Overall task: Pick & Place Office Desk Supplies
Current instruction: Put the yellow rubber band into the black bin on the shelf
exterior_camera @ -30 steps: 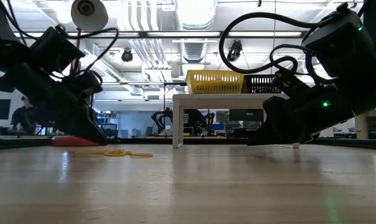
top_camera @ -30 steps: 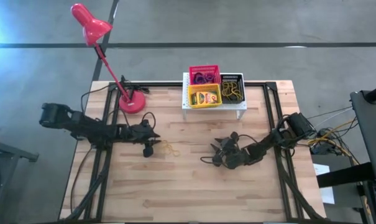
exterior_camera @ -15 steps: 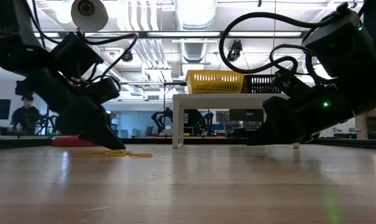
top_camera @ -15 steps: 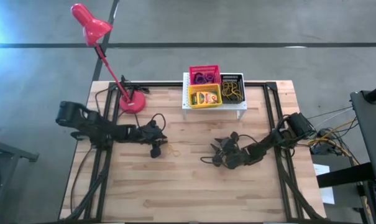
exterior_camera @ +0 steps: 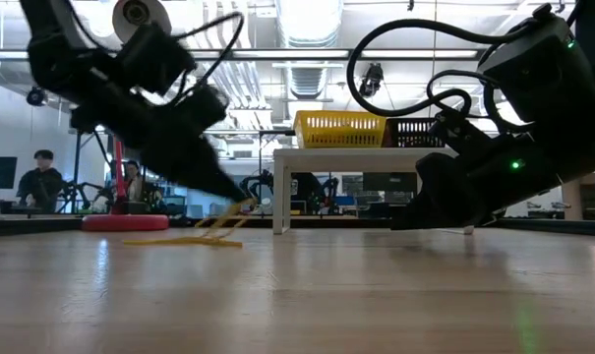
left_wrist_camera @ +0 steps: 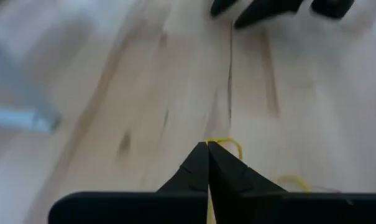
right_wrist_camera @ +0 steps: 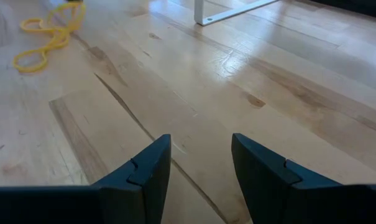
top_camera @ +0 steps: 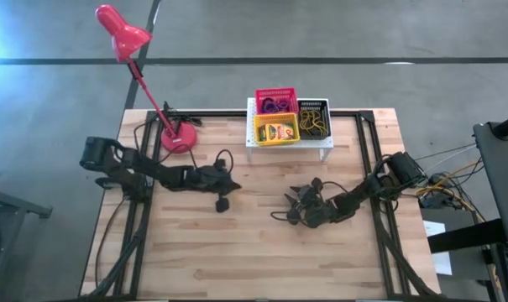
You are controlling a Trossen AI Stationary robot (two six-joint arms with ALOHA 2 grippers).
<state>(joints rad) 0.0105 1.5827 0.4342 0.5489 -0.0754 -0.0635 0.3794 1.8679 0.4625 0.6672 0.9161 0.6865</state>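
A yellow elastic loop [exterior_camera: 184,239] lies on the wooden table left of centre, one part raised off the wood; it also shows in the right wrist view [right_wrist_camera: 46,36]. My left gripper [exterior_camera: 246,203] is shut on that raised part. In the high view my left gripper [top_camera: 230,188] covers the loop. My right gripper [top_camera: 283,205] stands open low over the table right of centre, nothing between its fingers [right_wrist_camera: 149,168]. On a white shelf [top_camera: 325,143] at the far edge stand a pink-red basket [top_camera: 275,102], a yellow basket [top_camera: 276,131] with a crayon box, and a black basket [top_camera: 314,119]. My left gripper pinches one part of the yellow loop [exterior_camera: 236,209] between the tips of its two shut fingers [left_wrist_camera: 200,163]. The fingers slant down from the table's left. The pinched strands rise off the wood to the fingertips, while the loop's right end [exterior_camera: 145,240] lies on the table.
A red desk lamp stands on its base [top_camera: 179,138] at the far left, its head [top_camera: 121,30] reaching out beyond the table's far edge. Bare wood stretches along the near half of the table [top_camera: 254,260]. A person [exterior_camera: 41,182] shows in the room behind.
My left gripper has moved toward the table's right edge, onto the yellow loop, and has shut on it. Part of the loop has come up off the wood with the fingertips; its right end has stayed on the table.
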